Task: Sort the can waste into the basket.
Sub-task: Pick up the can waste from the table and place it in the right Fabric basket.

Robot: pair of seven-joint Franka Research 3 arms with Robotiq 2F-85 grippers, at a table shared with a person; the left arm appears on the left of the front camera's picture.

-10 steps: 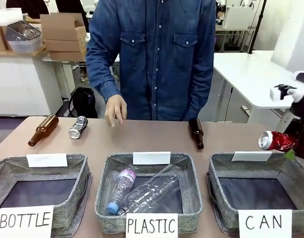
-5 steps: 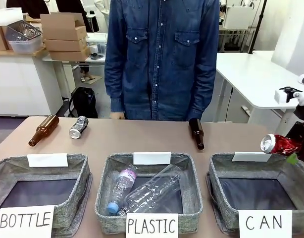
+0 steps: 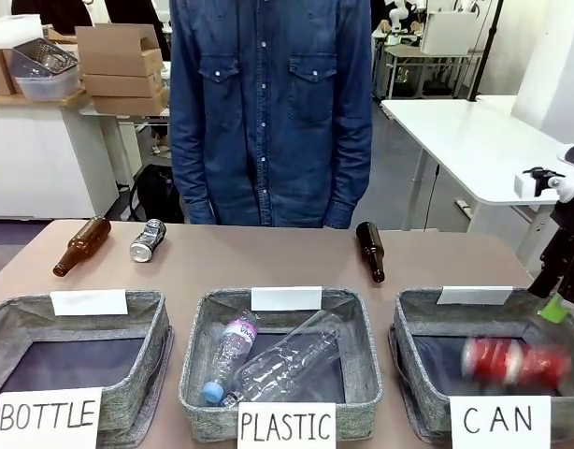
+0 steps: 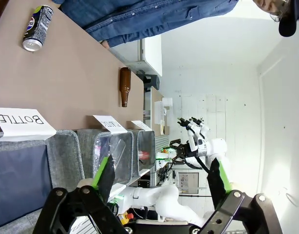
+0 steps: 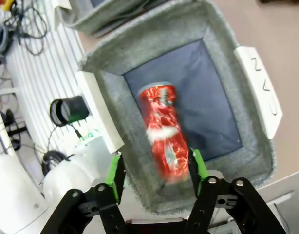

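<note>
- The right gripper [image 5: 155,165] hangs over the CAN basket [image 5: 140,48], green pads spread wide with nothing between them.
- The red can [image 5: 164,131] is falling below those pads toward the basket's dark bottom. It is smeared by blur, and its long axis runs along the signed wall.
- The left gripper [image 4: 161,170] is also spread wide and holds nothing (its camera looks across the table from the BOTTLE side).
- The PLASTIC basket [image 3: 362,327] holds clear plastic bottles [image 3: 278,360]; the BOTTLE basket [image 3: 156,323] shows just its dark bottom.
- Farther off, the silver can [image 3: 148,239] lies on its side at the table's far left, just beside a brown bottle [image 3: 81,245].
- Its long axis slants about parallel to that bottle, one end toward the near-left. It is well apart from both grippers, and I judge the left arm the nearer for the coming reach.
- A second brown bottle [image 3: 370,251] lies beyond the gap between the PLASTIC and CAN baskets.
- The person [image 3: 268,112] stands at the far edge.
</note>
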